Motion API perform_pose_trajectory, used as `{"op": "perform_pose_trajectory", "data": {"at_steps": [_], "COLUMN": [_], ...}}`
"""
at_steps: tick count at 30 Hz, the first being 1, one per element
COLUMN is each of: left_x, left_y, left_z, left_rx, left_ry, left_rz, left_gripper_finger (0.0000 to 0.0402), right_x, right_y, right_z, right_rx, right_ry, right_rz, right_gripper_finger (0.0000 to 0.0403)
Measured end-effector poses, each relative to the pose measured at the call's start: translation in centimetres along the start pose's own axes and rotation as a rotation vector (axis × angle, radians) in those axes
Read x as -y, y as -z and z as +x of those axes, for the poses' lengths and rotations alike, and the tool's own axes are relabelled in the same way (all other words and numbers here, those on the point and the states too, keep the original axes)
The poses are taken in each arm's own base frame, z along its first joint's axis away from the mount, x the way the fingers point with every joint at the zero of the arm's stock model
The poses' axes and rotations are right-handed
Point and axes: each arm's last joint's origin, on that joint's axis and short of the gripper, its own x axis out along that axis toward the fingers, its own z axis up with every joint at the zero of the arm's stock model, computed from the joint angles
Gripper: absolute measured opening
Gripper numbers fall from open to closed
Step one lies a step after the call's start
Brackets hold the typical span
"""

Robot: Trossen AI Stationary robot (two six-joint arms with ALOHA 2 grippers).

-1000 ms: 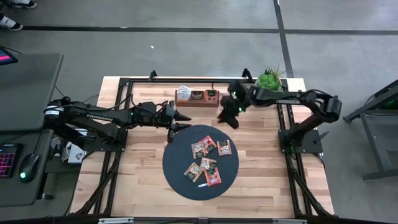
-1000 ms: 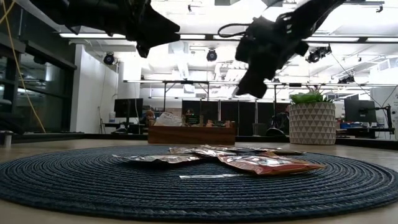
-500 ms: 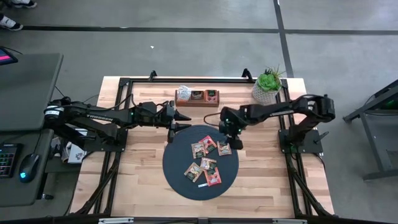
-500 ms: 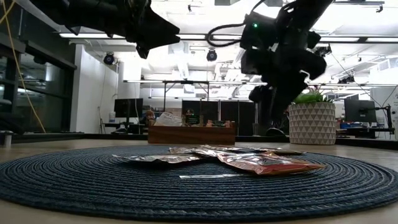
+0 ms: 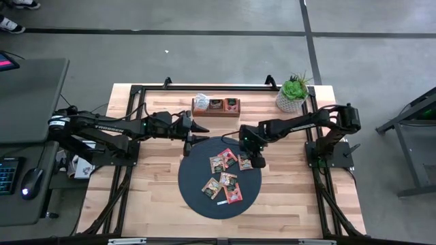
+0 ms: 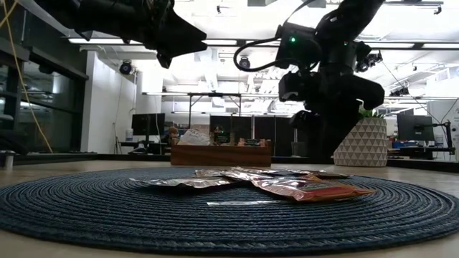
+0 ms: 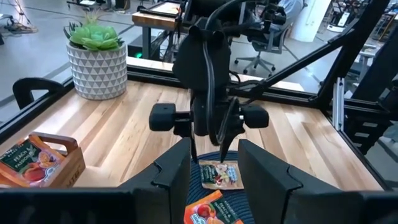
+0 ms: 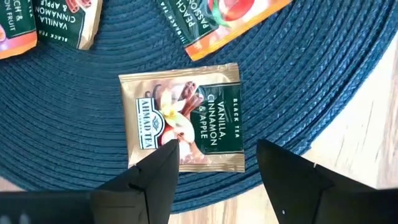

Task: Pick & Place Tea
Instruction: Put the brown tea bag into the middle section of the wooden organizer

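Several small square tea sachets (image 5: 227,179) lie flat on the dark round mat (image 5: 197,170). More of them sit in the wooden box (image 5: 216,107) at the far edge. My right gripper (image 8: 217,171) is open, low over the mat's right edge. Its fingers stand on either side of one edge of a gold and green sachet (image 8: 183,115), which also shows in the high view (image 5: 243,162). I cannot tell whether they touch it. My left gripper (image 5: 199,133) waits open in the air above the mat's far-left edge, pointing toward the right arm; its fingers show in its own view (image 7: 214,171).
A potted plant (image 5: 293,88) stands at the table's far right corner, beyond the right arm. A thin white strip (image 5: 220,203) lies near the mat's near edge. Bare wood (image 5: 150,190) shows left and right of the mat. A dark frame (image 5: 136,92) borders the table.
My right gripper has swung from beside the wooden box toward the table's near edge and come down over the mat's right edge, stopping over the gold and green sachet. The left arm and the sachets have kept still.
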Motion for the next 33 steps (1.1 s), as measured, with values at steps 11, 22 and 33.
{"op": "perform_pose_trajectory", "data": {"at_steps": [11,22,33], "left_x": [0.0,0.0,-0.1], "left_y": [0.1,0.4,0.6], "left_z": [0.0,0.0,0.0], "left_rx": [-0.012,-0.044,-0.058], "left_ry": [0.001,-0.003,-0.005], "left_rz": [0.000,-0.002,-0.002], "left_gripper_finger": [0.0131,0.0131,0.0131], "right_x": [-0.3,-0.2,0.0], "right_y": [0.5,1.9,1.9], "right_z": [0.9,2.0,2.1], "right_rx": [-0.014,-0.010,-0.007], "right_ry": [0.020,0.093,0.127], "right_rz": [-0.003,0.049,0.063], "right_gripper_finger": [0.0211,0.0198,0.0064]}}
